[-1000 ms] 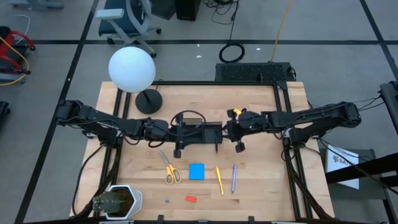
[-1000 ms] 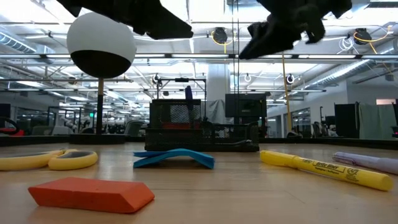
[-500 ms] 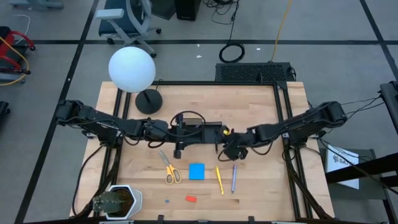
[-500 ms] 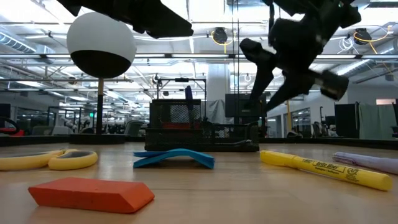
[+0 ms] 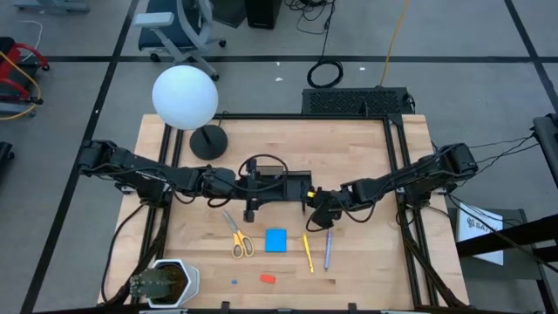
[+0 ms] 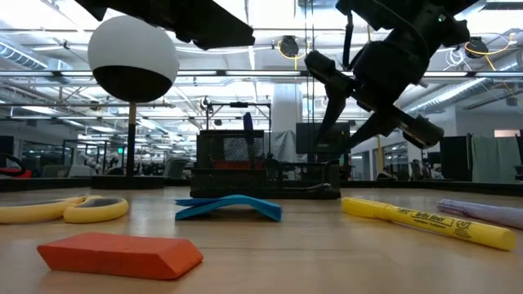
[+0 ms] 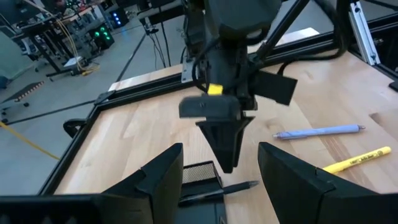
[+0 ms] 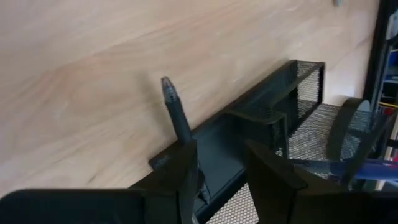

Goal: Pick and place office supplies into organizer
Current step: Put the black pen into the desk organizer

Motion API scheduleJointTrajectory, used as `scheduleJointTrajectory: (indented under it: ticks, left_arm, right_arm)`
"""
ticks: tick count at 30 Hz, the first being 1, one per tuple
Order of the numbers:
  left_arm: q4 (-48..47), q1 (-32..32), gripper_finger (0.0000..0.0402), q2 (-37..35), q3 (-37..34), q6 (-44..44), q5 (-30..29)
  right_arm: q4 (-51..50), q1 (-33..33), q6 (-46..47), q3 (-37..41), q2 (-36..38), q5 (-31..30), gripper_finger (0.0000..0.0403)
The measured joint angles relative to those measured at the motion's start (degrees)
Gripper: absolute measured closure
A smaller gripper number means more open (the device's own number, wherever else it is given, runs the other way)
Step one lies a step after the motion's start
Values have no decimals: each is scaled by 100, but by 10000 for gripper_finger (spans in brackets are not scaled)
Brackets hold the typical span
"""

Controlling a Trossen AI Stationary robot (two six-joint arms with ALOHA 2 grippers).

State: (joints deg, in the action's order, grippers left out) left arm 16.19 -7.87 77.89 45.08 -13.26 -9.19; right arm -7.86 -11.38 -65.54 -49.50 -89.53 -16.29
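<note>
The black mesh organizer (image 5: 283, 185) (image 6: 233, 163) stands mid-table. My left gripper (image 5: 251, 194) (image 7: 221, 149) hovers open above its left part, clear of it. My right gripper (image 5: 319, 208) (image 8: 221, 149) is open and slants down at the organizer's near right corner. A dark pen (image 7: 217, 189) (image 8: 176, 112) lies there between its fingers, tip out over the wood. On the table nearer the front lie yellow scissors (image 5: 237, 240), a blue note pad (image 5: 275, 240), a yellow marker (image 5: 307, 251), a purple pen (image 5: 328, 249) and a red eraser (image 5: 268, 279). My right gripper stands astride the dark pen, which lies close against the inner side of one finger (image 8: 186, 168). The gap between the fingers is wider than the pen. Whether that finger touches the pen, I cannot tell. The pen's near end is hidden behind the finger.
A lamp with a white globe (image 5: 185, 96) and round black base (image 5: 208, 142) stands at the far left. A grey container (image 5: 161, 281) sits at the near left corner. A blue pen (image 8: 373, 169) stands in the organizer's tall mesh compartment.
My right gripper has come down from above the organizer's right end toward the table's near edge and a little left, to the organizer's near right corner. It has rolled about its own pointing line on the way.
</note>
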Motion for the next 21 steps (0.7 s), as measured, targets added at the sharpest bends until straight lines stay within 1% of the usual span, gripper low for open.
scheduleJointTrajectory:
  ticks: [4, 7, 16, 19, 21]
  left_arm:
    - [37, 0, 188, 0, 0, 0, 0]
    - [39, 1, 188, 0, 0, 0, 0]
    - [56, 2, 188, 0, 0, 0, 3]
    - [58, -1, 188, 0, 0, 2, 4]
    - [58, -1, 188, 0, 0, 0, 7]
  right_arm:
    - [63, 0, -87, 0, -190, 147, 280]
    - [181, 0, -250, 0, -442, 150, 280]
    - [1103, 0, -737, -4, -1242, 91, 284]
    - [1226, 0, -732, -13, -1362, 75, 302]
    - [1211, 0, -619, -15, -1397, 73, 332]
